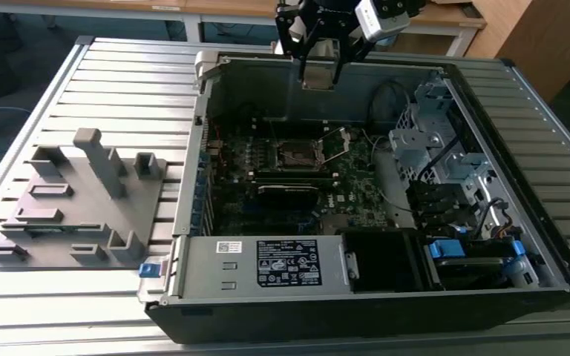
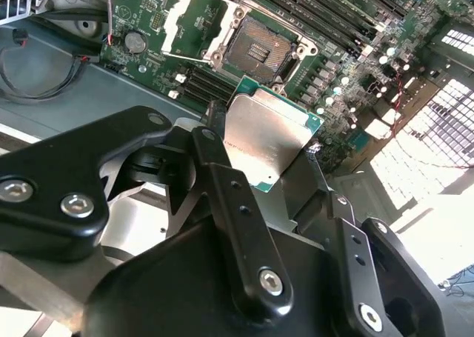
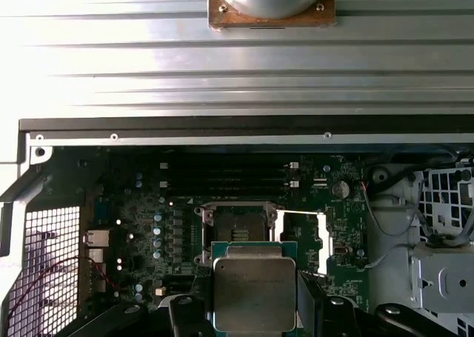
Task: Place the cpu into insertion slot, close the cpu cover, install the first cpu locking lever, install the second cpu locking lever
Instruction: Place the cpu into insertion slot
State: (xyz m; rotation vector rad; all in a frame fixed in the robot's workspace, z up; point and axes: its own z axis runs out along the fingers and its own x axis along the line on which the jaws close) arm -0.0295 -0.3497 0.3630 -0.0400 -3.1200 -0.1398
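Observation:
My gripper (image 1: 317, 73) hangs above the back wall of the open computer case, shut on the cpu (image 1: 317, 78). In both wrist views the cpu (image 2: 268, 138) (image 3: 254, 292) is a flat square chip with a dull grey face and a green rim, pinched at two opposite edges by the black fingers (image 2: 215, 127). The insertion slot (image 1: 298, 154) (image 2: 259, 49) (image 3: 237, 227) lies on the green motherboard below, dark-centred and uncovered. The cpu cover (image 2: 194, 22) (image 3: 324, 237) stands swung open beside the slot. The cpu is well above the board, apart from the slot.
The case rests on a slatted metal table (image 1: 116, 81). A grey power supply box (image 1: 265, 263) fills the near end. A drive cage with cables (image 1: 444, 163) is at the exterior view's right. A grey fixture block (image 1: 77, 200) sits on the table at the left. Black memory slots (image 3: 222, 175) run beside the socket.

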